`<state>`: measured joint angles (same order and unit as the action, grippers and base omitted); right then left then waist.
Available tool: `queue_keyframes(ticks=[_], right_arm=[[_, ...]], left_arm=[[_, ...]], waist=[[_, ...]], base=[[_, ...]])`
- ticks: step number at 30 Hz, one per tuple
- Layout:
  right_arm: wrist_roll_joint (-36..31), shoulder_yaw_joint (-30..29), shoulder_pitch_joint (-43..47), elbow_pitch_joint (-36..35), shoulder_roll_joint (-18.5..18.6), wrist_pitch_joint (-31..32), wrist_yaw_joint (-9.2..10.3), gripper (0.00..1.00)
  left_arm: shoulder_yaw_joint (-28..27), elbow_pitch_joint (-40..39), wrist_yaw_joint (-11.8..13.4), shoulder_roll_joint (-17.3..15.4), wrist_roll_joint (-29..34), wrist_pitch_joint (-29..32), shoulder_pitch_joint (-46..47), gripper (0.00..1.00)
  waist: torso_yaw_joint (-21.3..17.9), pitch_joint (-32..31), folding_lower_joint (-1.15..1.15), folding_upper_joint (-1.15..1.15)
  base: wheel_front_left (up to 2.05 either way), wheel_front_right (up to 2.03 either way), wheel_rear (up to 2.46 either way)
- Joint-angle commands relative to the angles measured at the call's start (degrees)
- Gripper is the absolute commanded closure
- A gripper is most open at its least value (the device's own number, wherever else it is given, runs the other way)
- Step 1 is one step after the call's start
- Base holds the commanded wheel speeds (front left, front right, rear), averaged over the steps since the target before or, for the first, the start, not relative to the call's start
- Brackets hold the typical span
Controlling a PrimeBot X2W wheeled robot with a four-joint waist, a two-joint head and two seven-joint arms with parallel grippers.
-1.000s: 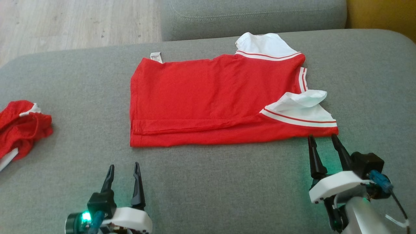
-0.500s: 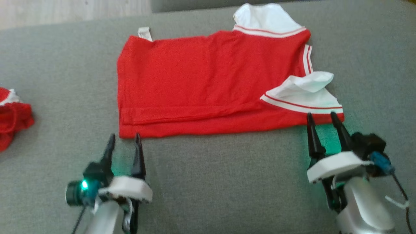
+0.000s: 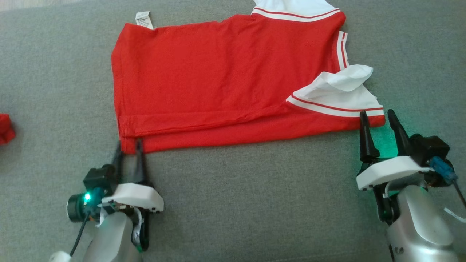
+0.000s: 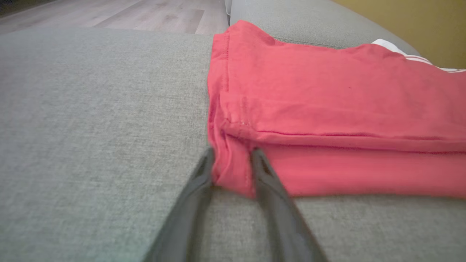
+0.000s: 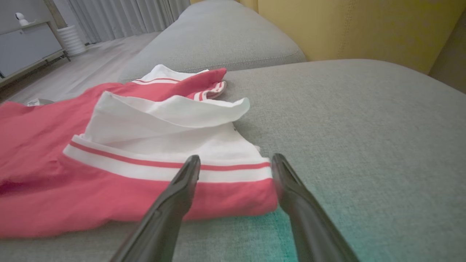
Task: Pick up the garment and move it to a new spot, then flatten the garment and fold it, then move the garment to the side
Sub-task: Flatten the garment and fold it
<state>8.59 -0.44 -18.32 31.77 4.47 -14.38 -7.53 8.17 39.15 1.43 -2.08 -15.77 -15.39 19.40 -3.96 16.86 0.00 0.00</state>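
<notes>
We judge the fold is partly done. The red shirt (image 3: 218,72) lies flat on the grey couch cushion (image 3: 255,203), and a long flap is already doubled over along the edge nearest the fingers. One white sleeve (image 3: 338,94) sits rumpled just beyond the right fingertips. The pick-up, move and flattening look finished. What is left is at least one more fold, then shifting the shirt to the side.

The left gripper (image 3: 128,143) has its fingers part-way apart around the near left corner of the shirt. Cloth sits between them, but we see no firm pinch yet. The right gripper (image 3: 376,113) has its fingers wide apart and holds nothing. Its tips straddle the near right corner, at the red hem below the striped band.

For writing, a small white care tag (image 3: 143,19) sticks out at the far edge, well beyond the left fingers. Its print is too small to read, and we see no brand. A second red cloth (image 3: 5,133) lies well off to the left of the left fingers.
</notes>
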Motion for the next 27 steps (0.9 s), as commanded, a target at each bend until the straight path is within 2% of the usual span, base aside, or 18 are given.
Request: queue_keyframes(ticks=[1, 6, 9, 13, 14, 15, 16, 27], right_arm=[[-0.52, 0.51, -1.6, 0.18, 0.27, -0.62, 0.04, 0.0], [-0.72, -1.31, -2.52, 4.7, -0.2, -0.62, 0.04, 0.0], [3.48, -2.23, -3.2, 7.65, -0.88, -0.62, 0.04, 0.0], [8.58, 0.04, -4.24, 11.01, -1.26, -0.62, 0.04, 0.0], [9.62, 0.79, -4.49, 11.67, -1.3, -0.62, 0.04, 0.23], [10.45, 1.66, -4.71, 12.2, -1.32, -0.62, 0.04, 0.92], [11.5, 2.4, -4.91, 12.39, -1.33, -0.62, 0.04, 1.0], [18.94, 3.55, -5.72, 7.76, -0.62, -0.62, 0.04, 1.0]], left_arm=[[-0.38, 1.72, -0.44, -0.8, -0.63, 0.39, 0.94, 1.0], [1.42, 2.77, -0.87, -0.8, -1.73, 0.39, 1.36, 1.0], [2.27, 2.92, -1.15, -0.8, -2.34, 0.39, 1.41, 1.0], [2.84, 2.84, -1.31, -0.8, -2.74, 0.39, 1.48, 1.0], [2.89, 2.79, -1.36, -0.8, -2.78, 0.39, 1.47, 1.0], [2.91, 2.71, -1.4, -0.8, -2.78, 0.39, 1.45, 1.0], [2.93, 2.61, -1.45, -0.8, -2.76, 0.39, 1.4, 1.0], [1.42, -0.65, -2.31, -0.8, -2.0, 0.39, 1.21, 1.0]], waist=[[0.12, 0.05, 0.0, 0.0], [0.68, 0.32, 0.0, 0.0], [1.02, 0.45, 0.0, 0.0], [1.33, 0.59, 0.0, 0.0], [1.38, 0.61, 0.0, 0.0], [1.41, 0.62, 0.0, 0.0], [1.44, 0.63, 0.0, 0.0], [1.66, -0.93, 0.0, 0.0]], base=[[0.0, 0.0, 0.0], [0.0, 0.0, 0.0], [0.0, 0.0, 0.0], [0.0, 0.0, 0.0], [0.0, 0.0, 0.0], [0.0, 0.0, 0.0], [0.0, 0.0, 0.0], [0.0, 0.0, 0.0]])
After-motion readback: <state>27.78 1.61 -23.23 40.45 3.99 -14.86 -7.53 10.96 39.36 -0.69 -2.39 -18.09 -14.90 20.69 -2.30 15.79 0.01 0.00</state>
